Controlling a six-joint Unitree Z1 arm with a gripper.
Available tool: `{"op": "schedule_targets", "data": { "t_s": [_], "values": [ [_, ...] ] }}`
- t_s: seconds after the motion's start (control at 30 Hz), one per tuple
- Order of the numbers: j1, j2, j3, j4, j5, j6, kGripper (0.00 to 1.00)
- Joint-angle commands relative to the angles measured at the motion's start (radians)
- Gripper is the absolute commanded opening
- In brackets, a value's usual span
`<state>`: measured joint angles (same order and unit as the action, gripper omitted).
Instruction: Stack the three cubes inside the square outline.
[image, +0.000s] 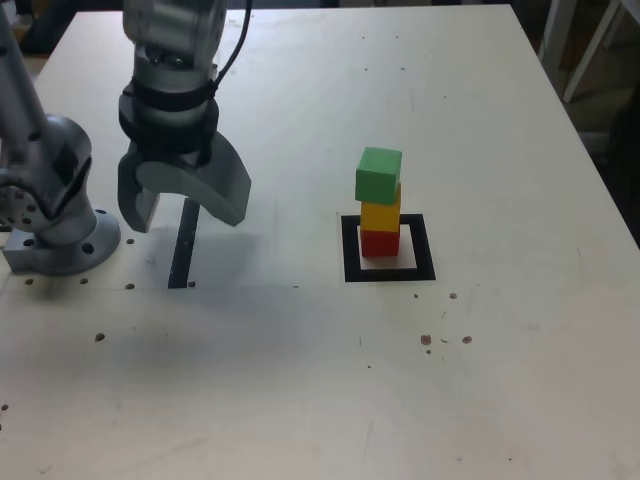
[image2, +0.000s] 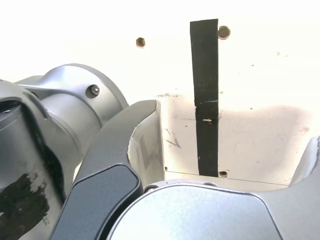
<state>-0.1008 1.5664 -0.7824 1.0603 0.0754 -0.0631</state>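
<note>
- green cube (image: 378, 174) on top, yellow cube (image: 381, 215) in the middle, red cube (image: 379, 243) lowest
- square outline (image: 349, 250) black, pale centre
- strip (image: 183, 245) black
- surface (image: 300, 380) off-white, dark specks
- gripper (image: 183, 209) grey

Pale scuffed table (image: 500, 380) with a narrow black tape strip (image: 183, 245).

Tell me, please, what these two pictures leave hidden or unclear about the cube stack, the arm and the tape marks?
- Square outline: the red cube hides part of its pale centre in the exterior view.
- Stack: absent from the wrist view, so its far side goes unseen.
- Arm: its upper links are cut off by the exterior view's top edge.
- Black strip: its upper end sits behind the open gripper in the exterior view.
</note>
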Motion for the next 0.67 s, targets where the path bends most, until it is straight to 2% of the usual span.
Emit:
{"op": "schedule_targets", "data": {
  "t_s": [0.0, 0.63],
  "values": [
    [0.001, 0.011, 0.014, -0.013, -0.002, -0.001, 1.00],
    [0.001, -0.020, 0.034, -0.026, 0.002, 0.003, 0.99]
  ]
}}
